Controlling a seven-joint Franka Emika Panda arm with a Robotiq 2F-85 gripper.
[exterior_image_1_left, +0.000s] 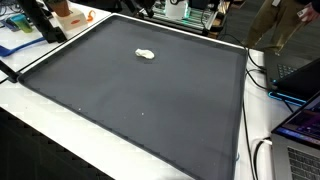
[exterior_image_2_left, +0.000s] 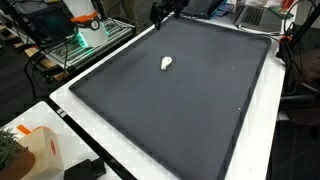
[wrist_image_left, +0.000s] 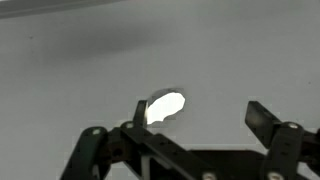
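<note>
A small white lump (exterior_image_1_left: 146, 54) lies on a big dark grey mat (exterior_image_1_left: 150, 110), toward its far side; it shows in both exterior views (exterior_image_2_left: 166, 63). In the wrist view my gripper (wrist_image_left: 200, 116) is open and holds nothing, hanging above the mat. The white lump (wrist_image_left: 166, 105) appears just inside the left fingertip (wrist_image_left: 140, 110), well below it, while the right fingertip (wrist_image_left: 260, 118) stands over bare mat. In an exterior view the gripper (exterior_image_2_left: 164, 12) is a dark shape at the mat's far edge, above and behind the lump.
The mat (exterior_image_2_left: 190, 100) covers a white table (exterior_image_2_left: 110, 150). An orange-and-white container (exterior_image_2_left: 40, 150) and a black block (exterior_image_2_left: 85, 171) sit at a near corner. Laptops (exterior_image_1_left: 300, 120) and cables lie beside one edge. People (exterior_image_1_left: 285, 20) stand behind the table.
</note>
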